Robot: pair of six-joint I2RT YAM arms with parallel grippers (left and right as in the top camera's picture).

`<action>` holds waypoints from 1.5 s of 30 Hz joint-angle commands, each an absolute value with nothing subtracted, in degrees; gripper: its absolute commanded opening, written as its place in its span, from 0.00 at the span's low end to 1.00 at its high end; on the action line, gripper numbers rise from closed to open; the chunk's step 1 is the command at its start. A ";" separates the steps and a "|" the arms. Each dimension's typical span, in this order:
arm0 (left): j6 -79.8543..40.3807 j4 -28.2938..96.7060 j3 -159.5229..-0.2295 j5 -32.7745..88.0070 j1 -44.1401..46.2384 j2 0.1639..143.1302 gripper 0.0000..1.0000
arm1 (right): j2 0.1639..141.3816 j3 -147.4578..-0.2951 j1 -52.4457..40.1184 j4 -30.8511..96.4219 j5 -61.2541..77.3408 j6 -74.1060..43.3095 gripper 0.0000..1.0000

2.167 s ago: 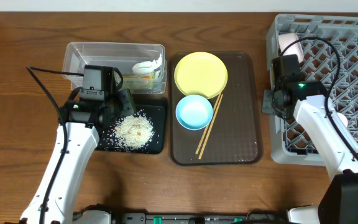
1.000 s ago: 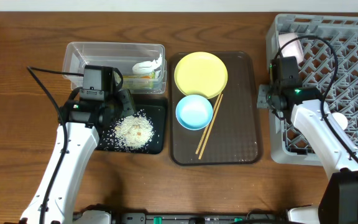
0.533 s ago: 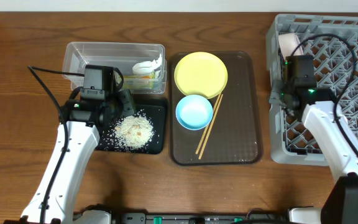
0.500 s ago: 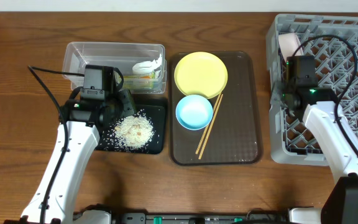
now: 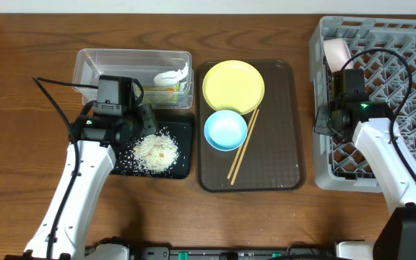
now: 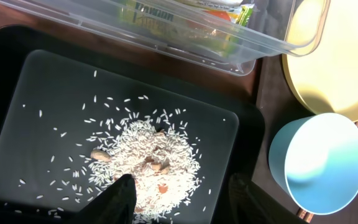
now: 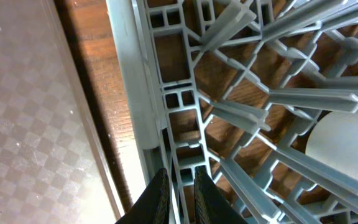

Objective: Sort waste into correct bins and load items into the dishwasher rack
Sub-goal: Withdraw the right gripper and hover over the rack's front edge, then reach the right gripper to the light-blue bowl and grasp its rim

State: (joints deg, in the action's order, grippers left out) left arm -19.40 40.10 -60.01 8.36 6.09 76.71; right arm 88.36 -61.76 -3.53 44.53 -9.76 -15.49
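Brown wooden table (image 5: 20,87), grain running left-right, four things directly on it. Clear plastic tub (image 5: 92,54) at 10 o'clock, long side left-right. Black tray (image 5: 184,167) at 8 o'clock, just below the tub, edges touching or nearly so. Brown serving tray (image 5: 273,152) at centre, upright rectangle, just right of the tub and the black tray. Grey dishwasher rack (image 5: 410,43) at 3 o'clock, running off the right edge of the overhead view, narrow strip of bare wood between it and the serving tray.

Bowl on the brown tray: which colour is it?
Light blue bowl; overhead view shows it best.
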 commanded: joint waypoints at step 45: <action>-18.68 40.29 -60.23 6.92 5.85 77.12 0.52 | 83.79 -71.53 -3.81 40.32 -3.20 -7.55 0.40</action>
State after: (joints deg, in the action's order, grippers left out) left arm -19.40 40.12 -60.01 8.34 6.09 76.71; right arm 87.18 -67.11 -3.68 41.71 -7.33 -11.22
